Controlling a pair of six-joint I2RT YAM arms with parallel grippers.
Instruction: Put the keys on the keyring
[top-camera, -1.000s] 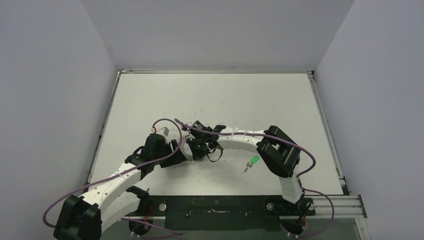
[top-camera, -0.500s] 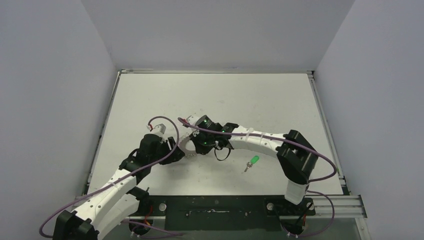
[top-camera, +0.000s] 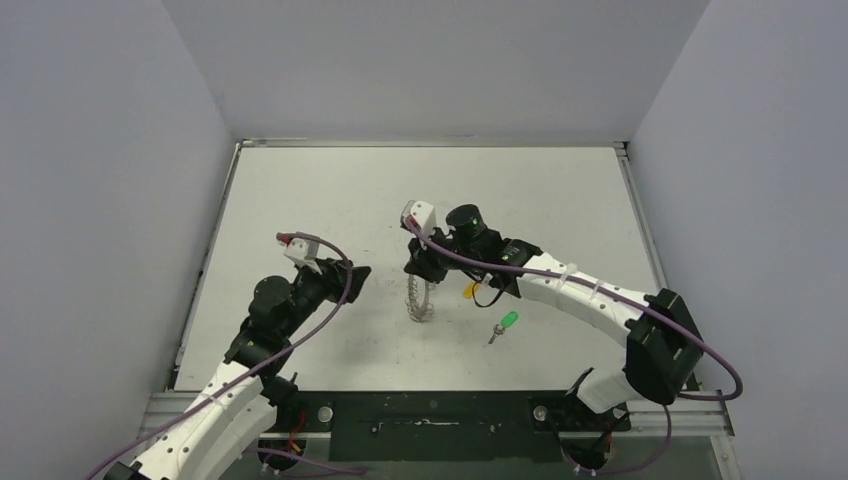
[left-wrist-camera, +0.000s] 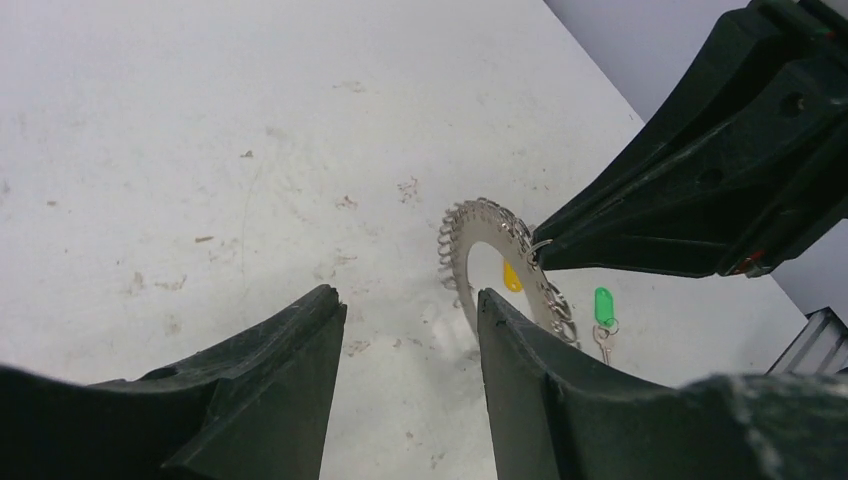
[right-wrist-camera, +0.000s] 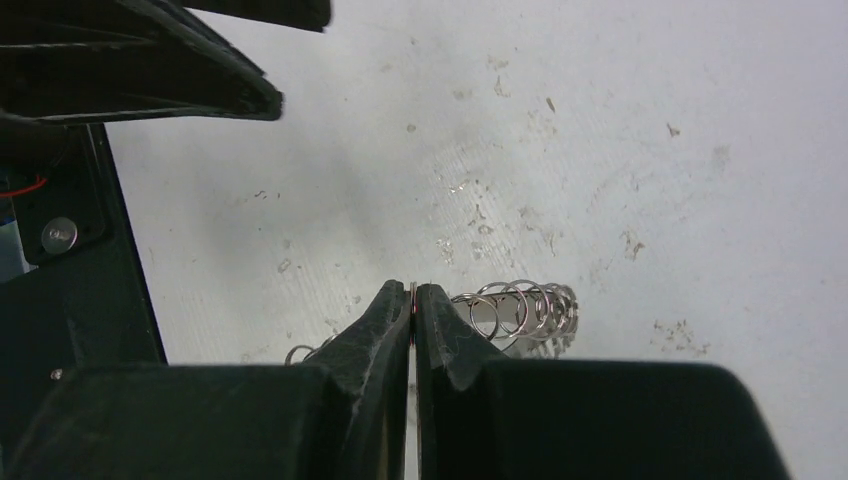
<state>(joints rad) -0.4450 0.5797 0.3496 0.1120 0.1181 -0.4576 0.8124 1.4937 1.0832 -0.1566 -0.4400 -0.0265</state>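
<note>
Top external view: a white, scuffed desk (top-camera: 300, 200) sits between plain grey walls (top-camera: 100, 200), and the two black-and-white arms reach in from the near edge. The right end effector (top-camera: 424, 272) is pressed together on the rim of the keyring (top-camera: 421, 300), which stands on edge near the middle of the desk. It is a flat silver disc with a round hole, fringed all round with small wire loops. The left end effector (top-camera: 345, 275) hangs well left of it, spread and holding nothing. The yellow-headed key (top-camera: 470, 291) lies just right of the keyring, close under the right arm. The green-headed key (top-camera: 505, 323) lies further right and nearer, clear of both arms. From the left wrist, a black finger (left-wrist-camera: 540, 380) hides the ring's lower edge, so I cannot tell whether it touches the desk.
</note>
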